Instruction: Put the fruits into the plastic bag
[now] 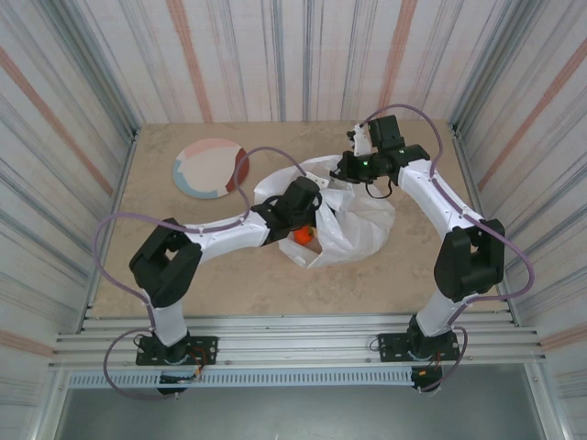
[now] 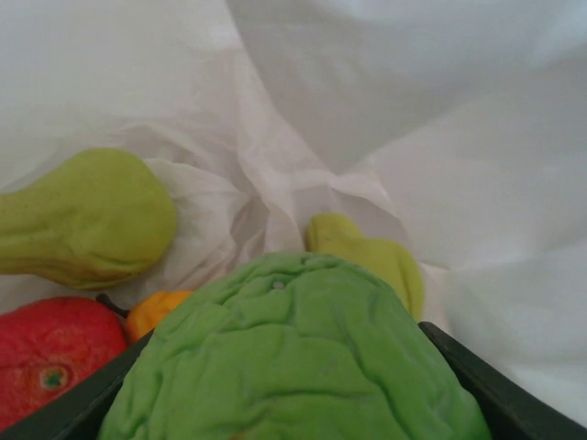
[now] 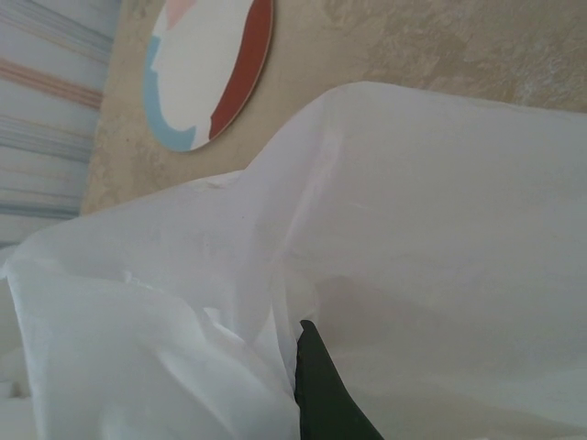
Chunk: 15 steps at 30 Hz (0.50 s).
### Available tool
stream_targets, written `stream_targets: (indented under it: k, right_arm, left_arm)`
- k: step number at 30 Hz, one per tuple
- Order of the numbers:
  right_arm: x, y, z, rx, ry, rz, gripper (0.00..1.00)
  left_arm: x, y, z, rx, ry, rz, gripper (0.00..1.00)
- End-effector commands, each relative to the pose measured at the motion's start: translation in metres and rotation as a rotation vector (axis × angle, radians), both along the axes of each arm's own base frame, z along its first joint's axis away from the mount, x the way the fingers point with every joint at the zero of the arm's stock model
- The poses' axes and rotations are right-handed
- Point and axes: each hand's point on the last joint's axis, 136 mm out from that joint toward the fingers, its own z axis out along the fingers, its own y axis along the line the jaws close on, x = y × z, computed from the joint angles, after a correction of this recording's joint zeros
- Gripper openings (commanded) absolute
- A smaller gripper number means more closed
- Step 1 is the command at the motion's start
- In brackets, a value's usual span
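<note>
The left gripper (image 2: pixel 284 394) is clamped on a lumpy green fruit (image 2: pixel 293 348) inside the plastic bag (image 2: pixel 413 137). Just ahead to its left lie a pear-shaped fruit (image 2: pixel 92 220), a red fruit (image 2: pixel 50 362) and an orange fruit (image 2: pixel 156 312). The right gripper (image 1: pixel 347 172) is at the bag's rim, its film draped over one finger; I cannot tell whether it grips.

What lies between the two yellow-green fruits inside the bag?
In the left wrist view, only crumpled white bag plastic lies between the larger fruit and the smaller fruit. No other fruit sits in that stretch.
</note>
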Motion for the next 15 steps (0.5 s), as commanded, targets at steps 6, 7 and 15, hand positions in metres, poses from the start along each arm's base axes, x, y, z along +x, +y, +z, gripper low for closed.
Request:
stream_targets:
  k: [6,7,15]
  right_arm:
    - [0.011,-0.014,0.015,0.026,-0.017,-0.076,0.00]
    - [0.011,-0.014,0.015,0.027,-0.018,-0.075,0.00]
    - [0.010,-0.015,0.012,0.029,-0.009,-0.074,0.00]
  left_arm:
    - [0.036,-0.018,0.007,0.044,-0.148,0.028,0.68]
    - [0.039,-0.018,0.005,0.058,-0.152,0.033,0.69]
    - [0.043,-0.019,0.003,0.111,-0.173,0.017,0.80]
